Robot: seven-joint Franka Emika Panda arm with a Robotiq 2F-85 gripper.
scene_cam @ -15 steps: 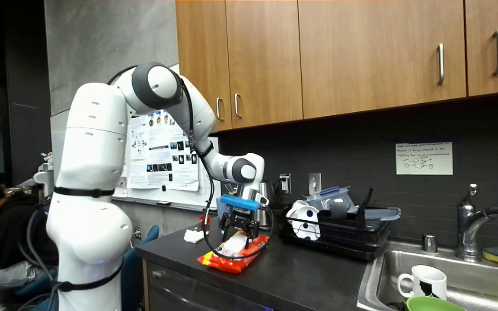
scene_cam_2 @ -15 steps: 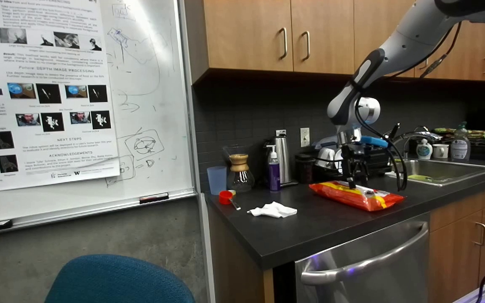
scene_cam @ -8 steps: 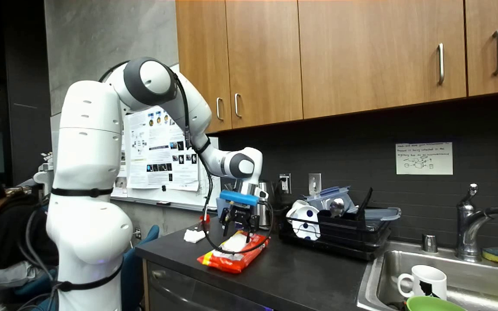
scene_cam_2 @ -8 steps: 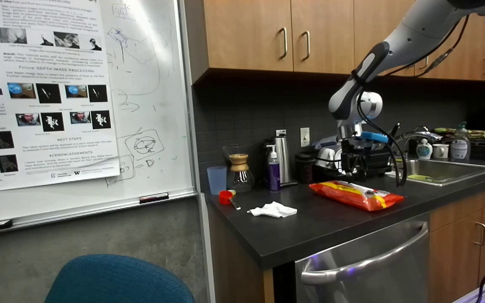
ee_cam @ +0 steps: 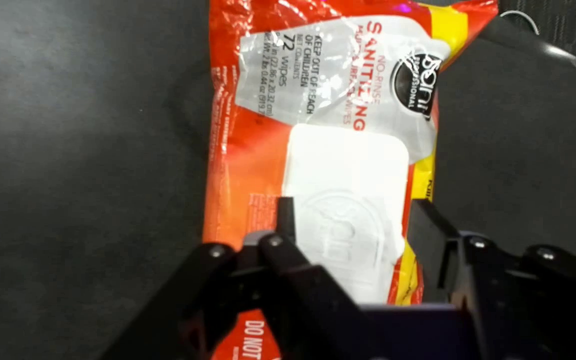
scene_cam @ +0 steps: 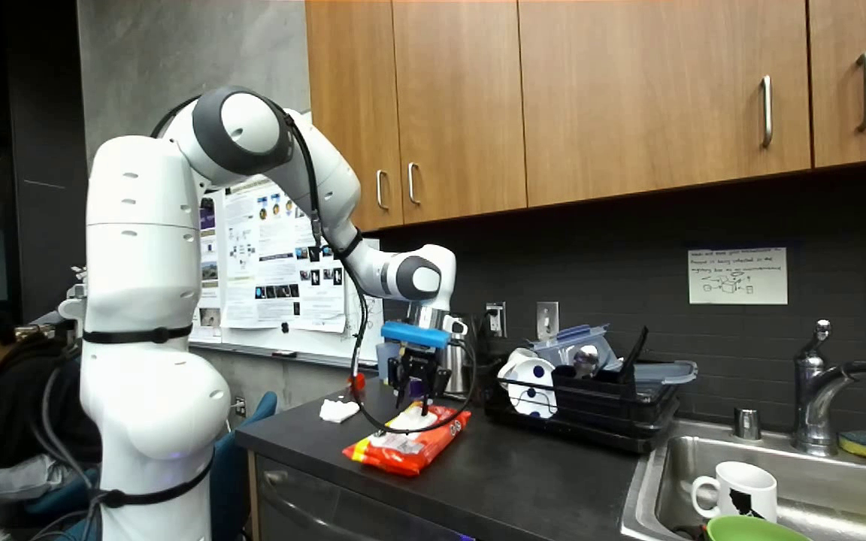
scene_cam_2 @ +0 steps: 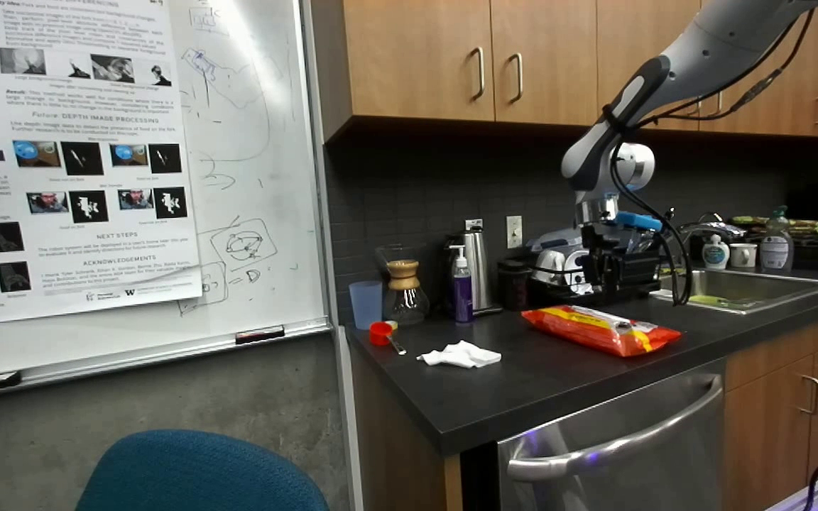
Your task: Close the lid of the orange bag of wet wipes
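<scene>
The orange bag of wet wipes lies flat on the dark counter in both exterior views [scene_cam: 437,442] [scene_cam_2: 576,332] and fills the middle of the wrist view [ee_cam: 253,150]. Its lid [ee_cam: 348,165] is a white rounded rectangle lying flat on the top face; I cannot tell whether it is latched. The lid also shows as a whitish patch in an exterior view [scene_cam: 413,418]. My gripper [ee_cam: 353,201] is open and empty above the packet, its fingers standing apart on either side of the lid. In an exterior view the gripper [scene_cam_2: 599,287] hangs clear above the packet.
A black dish rack [scene_cam: 576,413] stands beside the packet, then the sink [scene_cam: 647,488]. A crumpled white cloth [scene_cam_2: 461,354], a red scoop [scene_cam_2: 380,332], a purple bottle [scene_cam_2: 463,291] and a steel flask [scene_cam_2: 478,270] stand nearby. A cable [scene_cam: 470,383] loops below the wrist.
My gripper has risen from low at the packet to a height above it, and the arm has drawn back a little. The packet stays in place.
</scene>
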